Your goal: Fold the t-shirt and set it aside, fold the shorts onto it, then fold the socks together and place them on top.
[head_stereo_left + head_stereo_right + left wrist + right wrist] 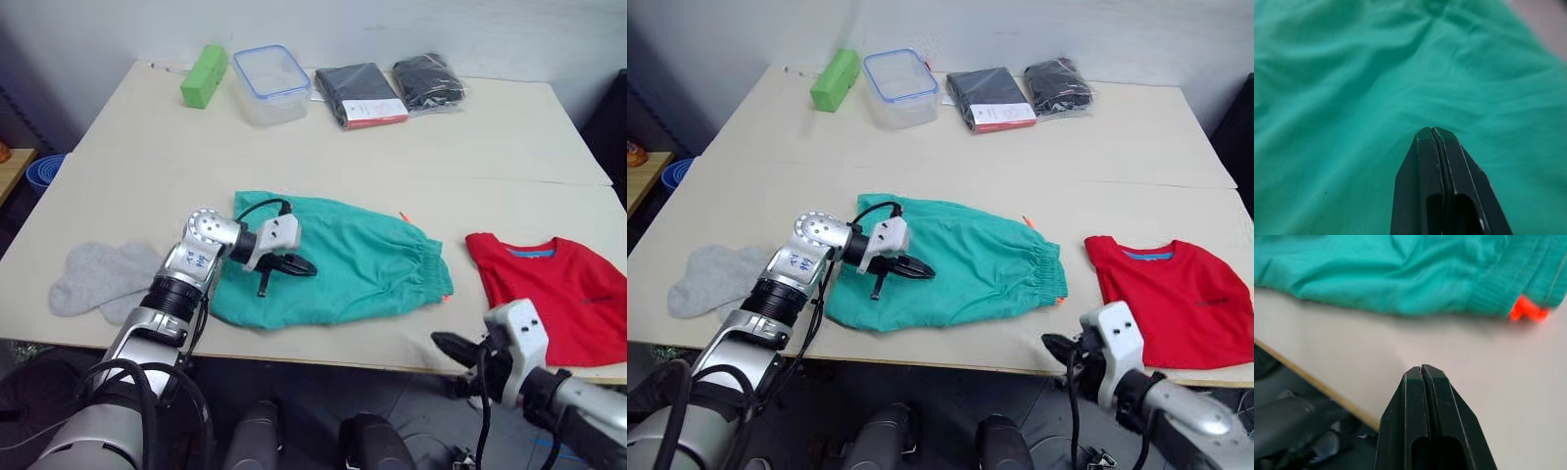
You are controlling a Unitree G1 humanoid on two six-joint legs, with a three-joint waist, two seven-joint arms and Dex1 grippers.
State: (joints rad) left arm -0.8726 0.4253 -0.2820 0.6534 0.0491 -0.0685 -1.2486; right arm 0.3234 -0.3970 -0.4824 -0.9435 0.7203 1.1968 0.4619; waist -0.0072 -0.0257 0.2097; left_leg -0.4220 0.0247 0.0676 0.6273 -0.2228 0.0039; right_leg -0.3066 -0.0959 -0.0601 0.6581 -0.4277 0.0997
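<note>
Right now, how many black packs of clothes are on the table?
2. One pack with a red-and-white label lies at the table's far edge, beside the clear plastic box. The other pack lies just to its right.

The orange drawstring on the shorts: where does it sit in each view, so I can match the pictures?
Left eye view: orange drawstring at the waistband's near corner, facing the t-shirt.
Right eye view: same corner.
Left wrist view: not in it, just teal cloth.
Right wrist view: orange tab poking from the waistband onto the table.
Shared landmark: the shorts.
</note>
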